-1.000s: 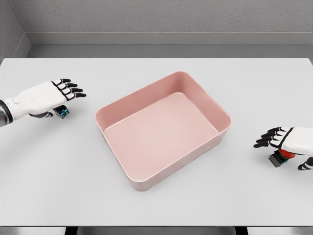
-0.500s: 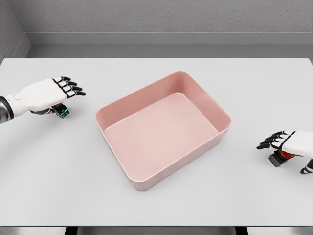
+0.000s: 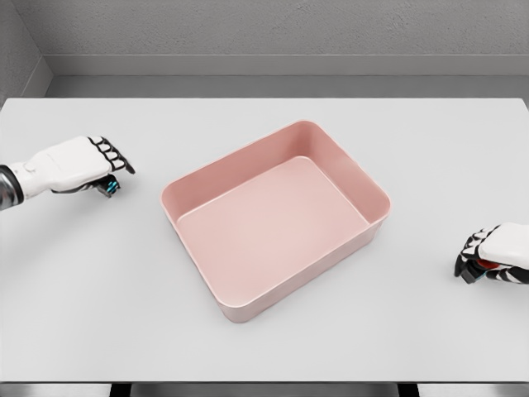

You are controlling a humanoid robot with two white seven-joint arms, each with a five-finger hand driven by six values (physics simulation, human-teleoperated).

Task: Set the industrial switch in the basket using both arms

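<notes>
At the table's (image 3: 264, 347) two side edges the hands are closing on their loads, so the grasp step is in hand and nothing has yet gone into the pink basket (image 3: 273, 217), which sits empty in the middle, turned at an angle. The left hand (image 3: 78, 161) lies low at the far left, knuckles up, its fingers curled down over a small dark switch (image 3: 110, 186) with a teal face that peeks out just under the fingertips. The right hand (image 3: 496, 252), at the right edge and partly cut off, is likewise curled over a small dark object with a red part (image 3: 491, 263). Whether either grip is firm I cannot tell. Next, I judge, each hand must lift clear of the table, carry inward over the basket's rim and let go.
</notes>
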